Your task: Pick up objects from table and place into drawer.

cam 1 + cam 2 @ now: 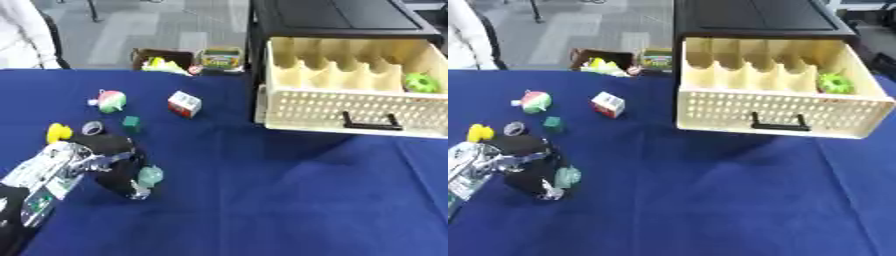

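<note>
On the blue table (262, 200), at the far left, the robot's left hand (109, 160) reaches in from the lower left corner, its silver and black forearm slanting up toward the middle. The hand is turned palm down, its fingers curled round one pale green thing (150, 176), which sits at the fingertips just above or on the cloth; I cannot tell which. That thing is small and rounded, so no long axis or heading can be read from it.

Just behind the hand lie three small pieces in a loose row: one yellow toy (59, 132), one grey ring (92, 128) and one dark green block (131, 123). Farther back sits one round toy in red, white and green (110, 101), and to its right one small white and red box (185, 104), standing tilted on the cloth.

Past the table's far edge are one brown box (162, 59) with bright things in it and one green and yellow crayon box (220, 59).

At the right, one cream drawer (350, 107) stands pulled out of a black cabinet (341, 17), its black handle (372, 122) facing the robot. One bright green toy (422, 82) lies in its right-hand end.

The right hand does not show.
</note>
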{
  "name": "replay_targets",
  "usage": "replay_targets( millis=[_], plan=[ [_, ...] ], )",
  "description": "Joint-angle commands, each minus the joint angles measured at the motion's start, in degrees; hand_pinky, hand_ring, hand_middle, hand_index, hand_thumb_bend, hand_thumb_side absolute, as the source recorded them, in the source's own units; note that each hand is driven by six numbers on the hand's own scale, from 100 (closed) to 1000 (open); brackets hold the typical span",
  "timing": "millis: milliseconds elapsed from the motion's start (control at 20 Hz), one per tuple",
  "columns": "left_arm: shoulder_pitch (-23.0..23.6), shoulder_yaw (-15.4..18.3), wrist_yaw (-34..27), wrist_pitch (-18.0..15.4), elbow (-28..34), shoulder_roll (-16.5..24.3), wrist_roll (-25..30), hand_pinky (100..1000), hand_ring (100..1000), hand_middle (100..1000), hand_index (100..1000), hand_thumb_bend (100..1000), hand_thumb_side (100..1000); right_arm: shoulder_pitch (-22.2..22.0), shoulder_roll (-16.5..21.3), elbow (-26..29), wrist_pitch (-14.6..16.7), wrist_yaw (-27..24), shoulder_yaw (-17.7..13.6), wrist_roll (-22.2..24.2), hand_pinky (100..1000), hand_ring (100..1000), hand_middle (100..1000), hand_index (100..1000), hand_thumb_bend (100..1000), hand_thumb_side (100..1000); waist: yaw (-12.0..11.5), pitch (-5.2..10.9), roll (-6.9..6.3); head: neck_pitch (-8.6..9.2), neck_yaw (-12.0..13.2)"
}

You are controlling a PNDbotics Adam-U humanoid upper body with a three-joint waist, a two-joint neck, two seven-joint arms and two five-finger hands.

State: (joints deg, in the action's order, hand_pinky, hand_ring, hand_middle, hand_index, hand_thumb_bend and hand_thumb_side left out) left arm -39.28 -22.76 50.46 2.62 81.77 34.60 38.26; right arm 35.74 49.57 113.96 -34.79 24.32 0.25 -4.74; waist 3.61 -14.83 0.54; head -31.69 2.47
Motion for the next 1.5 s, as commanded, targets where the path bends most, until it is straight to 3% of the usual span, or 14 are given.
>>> replay_targets(
  millis=[50,250,800,1100,1500],
  plan=[
    [-0.99,0.38,0.05,0.11,0.18,0.48,-0.22,170,355,398,765,364,638,0.73,1.12,0.63,-0.23,0.47,-0.49,-0.10,213,278,129,744,445,1000,0.18,0.87,0.08,0.69,0.22],
    [-1.01,0.31,0.24,-0.11,-0.32,0.32,-0.60,128,327,374,723,257,550,0.67,1.04,0.63,-0.30,0.55,-0.60,-0.23,214,278,130,743,447,1000,0.27,0.85,0.08,0.86,0.27],
    [-1.36,0.41,0.01,0.45,-0.72,0.00,-2.57,100,295,368,660,100,481,0.54,0.81,0.63,-0.56,0.45,-0.56,-0.48,216,277,131,741,448,999,0.34,0.89,0.08,1.15,0.24],
    [-1.42,0.36,0.22,0.88,-0.70,0.14,-3.56,100,296,400,661,100,361,0.40,0.67,0.63,-0.58,0.55,-0.70,-0.63,215,276,131,740,451,1000,0.30,1.10,0.05,1.22,0.23],
    [-1.52,0.37,-0.67,0.12,0.32,0.70,-2.74,100,306,440,680,100,325,0.37,0.56,0.63,-0.68,0.76,-0.69,-0.59,214,274,131,738,453,1000,0.13,1.49,-0.01,1.24,0.11]
  ],
)
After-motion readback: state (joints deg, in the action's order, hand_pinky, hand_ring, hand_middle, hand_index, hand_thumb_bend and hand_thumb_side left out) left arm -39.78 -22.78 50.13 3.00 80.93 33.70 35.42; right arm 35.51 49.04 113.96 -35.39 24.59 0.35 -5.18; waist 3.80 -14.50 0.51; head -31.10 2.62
